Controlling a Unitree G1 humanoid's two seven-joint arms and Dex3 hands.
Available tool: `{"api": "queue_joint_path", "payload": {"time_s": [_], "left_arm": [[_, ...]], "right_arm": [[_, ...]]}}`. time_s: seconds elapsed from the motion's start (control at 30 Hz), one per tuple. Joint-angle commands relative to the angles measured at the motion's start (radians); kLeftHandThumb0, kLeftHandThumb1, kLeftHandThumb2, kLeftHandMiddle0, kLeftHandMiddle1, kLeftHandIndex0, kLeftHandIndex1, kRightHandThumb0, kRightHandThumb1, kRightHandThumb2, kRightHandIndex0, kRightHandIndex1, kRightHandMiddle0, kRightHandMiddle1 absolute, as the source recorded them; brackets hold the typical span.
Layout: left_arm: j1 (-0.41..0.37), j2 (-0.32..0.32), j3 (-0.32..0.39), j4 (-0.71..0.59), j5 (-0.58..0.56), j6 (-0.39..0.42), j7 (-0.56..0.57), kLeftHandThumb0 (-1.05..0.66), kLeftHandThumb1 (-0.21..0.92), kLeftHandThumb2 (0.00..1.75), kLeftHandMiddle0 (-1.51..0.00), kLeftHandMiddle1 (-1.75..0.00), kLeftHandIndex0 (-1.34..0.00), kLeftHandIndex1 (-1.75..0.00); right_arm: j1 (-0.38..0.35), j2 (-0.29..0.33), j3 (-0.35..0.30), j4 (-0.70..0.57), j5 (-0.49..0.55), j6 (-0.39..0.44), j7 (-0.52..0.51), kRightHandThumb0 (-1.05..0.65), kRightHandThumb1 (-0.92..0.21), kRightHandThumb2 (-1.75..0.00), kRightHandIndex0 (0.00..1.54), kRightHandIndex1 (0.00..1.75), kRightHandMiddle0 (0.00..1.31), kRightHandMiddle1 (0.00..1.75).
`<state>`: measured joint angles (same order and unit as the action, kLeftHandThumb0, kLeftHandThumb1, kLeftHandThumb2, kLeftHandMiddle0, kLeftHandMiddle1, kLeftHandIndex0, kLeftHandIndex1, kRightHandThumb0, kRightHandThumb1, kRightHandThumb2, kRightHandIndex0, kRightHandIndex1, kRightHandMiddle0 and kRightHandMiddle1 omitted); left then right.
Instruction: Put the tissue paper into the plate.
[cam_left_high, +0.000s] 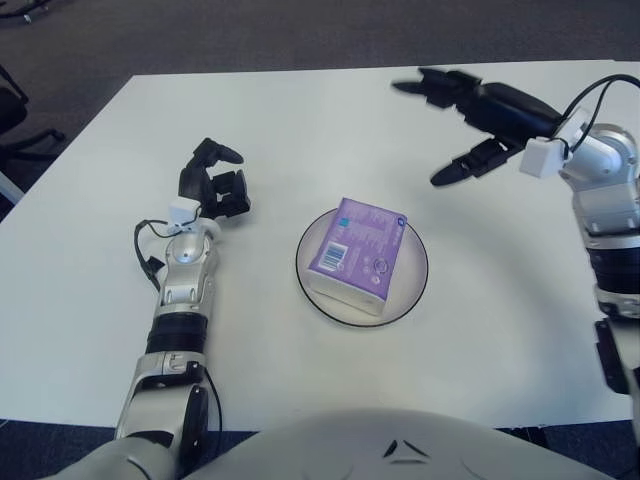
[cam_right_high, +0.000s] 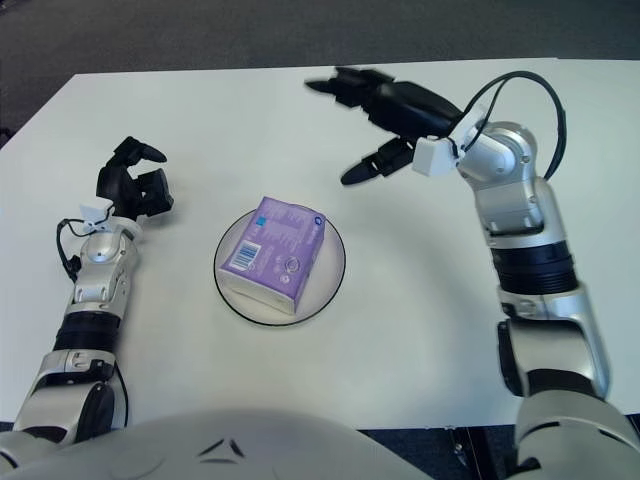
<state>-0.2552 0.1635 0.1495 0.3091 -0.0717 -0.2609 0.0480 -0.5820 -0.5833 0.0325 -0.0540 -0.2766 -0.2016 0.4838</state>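
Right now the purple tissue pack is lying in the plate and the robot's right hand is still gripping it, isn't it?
Not quite. The tissue pack does lie in the plate, but the right hand is not gripping it. The left eye view shows that hand up and to the right of the plate, fingers spread, holding nothing. The left hand shows to the plate's left.

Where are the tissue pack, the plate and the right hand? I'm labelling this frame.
tissue pack (cam_left_high: 358, 250), left eye view, purple top face.
plate (cam_left_high: 415, 290), left eye view, bare right rim.
right hand (cam_right_high: 385, 110), right eye view, on the black palm; fingers spread, holding nothing.
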Motion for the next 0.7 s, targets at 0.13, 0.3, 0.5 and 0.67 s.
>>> {"api": "queue_joint_path", "payload": {"time_s": [0.13,0.3,0.5,0.67], "left_arm": [[0.169,-0.096,-0.012,0.104,-0.002,-0.049,0.013,-0.45,0.4,1.21,-1.29,-1.75,-0.55,-1.75],[0.16,-0.094,-0.004,0.101,-0.01,-0.072,0.01,-0.45,0.4,1.21,-1.29,-1.75,-0.55,-1.75],[0.161,-0.087,-0.011,0.045,0.0,-0.068,0.014,-0.46,0.39,1.23,-1.29,-1.75,-0.56,-1.75],[0.178,-0.083,-0.03,-0.025,0.023,-0.051,0.02,-0.46,0.38,1.24,-1.29,-1.75,-0.56,-1.75]], "right_arm": [[0.105,0.172,-0.095,-0.042,-0.032,0.263,-0.259,-0.79,-0.92,-0.69,0.28,0.13,0.0,0.62],[0.13,0.212,-0.123,-0.031,0.048,0.298,-0.271,-0.73,-0.92,-0.75,0.31,0.16,0.0,0.64],[0.175,0.259,-0.166,-0.051,0.14,0.376,-0.276,-0.67,-0.92,-0.77,0.31,0.16,0.0,0.64],[0.209,0.307,-0.198,-0.064,0.207,0.414,-0.301,-0.64,-0.92,-0.82,0.29,0.25,0.0,0.74]]}}
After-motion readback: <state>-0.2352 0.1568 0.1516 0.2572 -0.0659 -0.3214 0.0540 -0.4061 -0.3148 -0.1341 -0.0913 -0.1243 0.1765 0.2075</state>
